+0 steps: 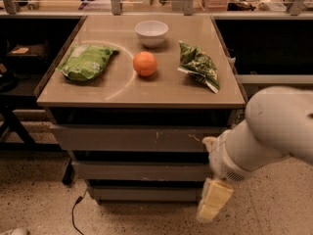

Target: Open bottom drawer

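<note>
Cabinet with a tan worktop [171, 91] and three grey-brown drawer fronts stacked below its near edge.

Worktop contents: a white bowl [151, 32] at the middle of the far edge; an orange [145, 63] at the centre, just in front of the bowl and apart from it; a plain green bag [86, 61] lying flat toward the left edge; a green patterned bag [198, 65] lying toward the right edge, its near end pointing to the near right corner. None of the four touch one another.

Drawers: the top drawer [142, 138], widest, has pale scratch marks on its front; the middle drawer [142, 171] sits beneath it. The bottom drawer [146, 194] is the narrowest and lowest – its plain front sits set back under the middle one, closed, with no tray showing. Its right end is hidden behind the gripper.

Gripper [214, 206]: a pale yellow end on the white arm [274, 131], which enters from the right below the near right corner of the worktop. It hangs pointing down in front of the right end of the bottom drawer (contact with the panel cannot be confirmed). It is open; nothing is seen in its hold.

Floor: a black cable [75, 212] lies below the near left corner.
</note>
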Motion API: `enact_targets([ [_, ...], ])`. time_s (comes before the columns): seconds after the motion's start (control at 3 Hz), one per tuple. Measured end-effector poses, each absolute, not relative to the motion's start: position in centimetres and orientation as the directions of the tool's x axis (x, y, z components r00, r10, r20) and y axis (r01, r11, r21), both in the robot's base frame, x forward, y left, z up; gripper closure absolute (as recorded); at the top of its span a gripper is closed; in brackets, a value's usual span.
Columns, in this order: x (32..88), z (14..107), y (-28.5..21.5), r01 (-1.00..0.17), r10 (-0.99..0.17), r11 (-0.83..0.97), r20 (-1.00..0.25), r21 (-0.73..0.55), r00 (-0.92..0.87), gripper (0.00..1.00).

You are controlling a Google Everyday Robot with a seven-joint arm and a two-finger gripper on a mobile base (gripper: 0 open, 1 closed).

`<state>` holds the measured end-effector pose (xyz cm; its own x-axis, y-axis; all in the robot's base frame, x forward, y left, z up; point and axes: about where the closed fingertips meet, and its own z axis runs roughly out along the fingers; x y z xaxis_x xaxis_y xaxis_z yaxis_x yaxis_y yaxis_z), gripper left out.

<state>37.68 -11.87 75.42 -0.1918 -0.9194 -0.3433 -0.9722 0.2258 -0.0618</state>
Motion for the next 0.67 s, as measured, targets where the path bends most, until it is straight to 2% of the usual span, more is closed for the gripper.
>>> enact_targets([
  [0.33, 36.2, 66.4, -7.4, -0.976, -0.887, 0.210, -0.406, 0.063, -0.218, 0.00],
  [0.67, 37.4, 58.6, -3.8, -0.966, -0.846, 0.234, -0.467, 0.108, -0.257, 0.00],
])
